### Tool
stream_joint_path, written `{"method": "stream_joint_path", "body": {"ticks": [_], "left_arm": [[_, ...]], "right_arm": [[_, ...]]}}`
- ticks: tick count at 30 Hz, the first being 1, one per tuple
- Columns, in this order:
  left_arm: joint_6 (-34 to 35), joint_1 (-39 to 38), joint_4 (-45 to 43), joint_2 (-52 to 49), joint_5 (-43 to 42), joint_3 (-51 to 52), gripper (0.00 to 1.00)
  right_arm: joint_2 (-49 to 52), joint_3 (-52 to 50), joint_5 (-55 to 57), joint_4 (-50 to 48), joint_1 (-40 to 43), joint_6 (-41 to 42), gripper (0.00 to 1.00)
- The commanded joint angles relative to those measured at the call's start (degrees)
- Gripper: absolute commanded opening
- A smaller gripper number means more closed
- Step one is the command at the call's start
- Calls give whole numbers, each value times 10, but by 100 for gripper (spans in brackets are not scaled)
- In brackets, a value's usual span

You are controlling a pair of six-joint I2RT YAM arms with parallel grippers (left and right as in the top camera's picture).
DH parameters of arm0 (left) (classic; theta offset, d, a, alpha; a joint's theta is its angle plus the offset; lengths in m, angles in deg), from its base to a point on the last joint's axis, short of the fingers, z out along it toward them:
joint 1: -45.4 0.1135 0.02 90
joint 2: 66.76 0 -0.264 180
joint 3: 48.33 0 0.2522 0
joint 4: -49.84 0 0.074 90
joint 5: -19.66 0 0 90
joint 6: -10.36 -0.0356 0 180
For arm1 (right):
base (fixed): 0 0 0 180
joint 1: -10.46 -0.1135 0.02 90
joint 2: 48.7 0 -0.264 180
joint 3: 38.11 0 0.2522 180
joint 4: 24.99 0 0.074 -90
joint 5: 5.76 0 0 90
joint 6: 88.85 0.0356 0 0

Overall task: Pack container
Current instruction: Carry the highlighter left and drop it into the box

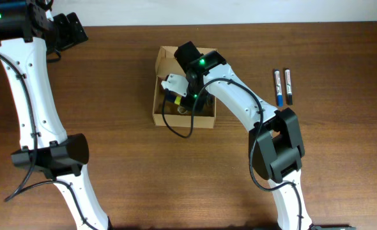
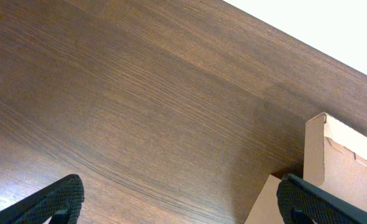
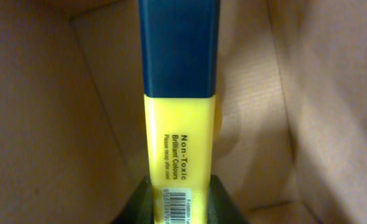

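The container [image 1: 158,118] is an open tan cardboard box at the table's middle; its corner also shows in the left wrist view [image 2: 333,155]. My right gripper [image 1: 185,102] reaches down into it, shut on a yellow highlighter with a dark blue cap [image 3: 180,124], its cap end pointing into the box's inside [image 3: 40,124]. My left gripper [image 2: 183,199] is open and empty, hovering high over bare wood at the far left, left of the box.
Two markers, one with a blue end [image 1: 278,87] and one black [image 1: 288,85], lie side by side on the table to the right of the box. The table's far edge runs along the top.
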Motion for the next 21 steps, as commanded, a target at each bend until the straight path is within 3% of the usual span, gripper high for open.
{"method": "stream_joint_path", "body": {"ticks": [1,5,8,16,21], "left_arm": [[-7,3,1,0,-6,-10,100],[-7,3,1,0,-6,-10,100],[-7,3,1,0,-6,-10,100],[-7,3,1,0,-6,-10,100],[-7,3,1,0,-6,-10,100]], "right_arm": [[2,-2,-1,-3,0,26,29],[-3,13,28,4,0,70,31],[-12,46,43,27,0,70,38],[-103,155,167,88,7,142,34],[-219,153,187,85,81,201,29]]}}
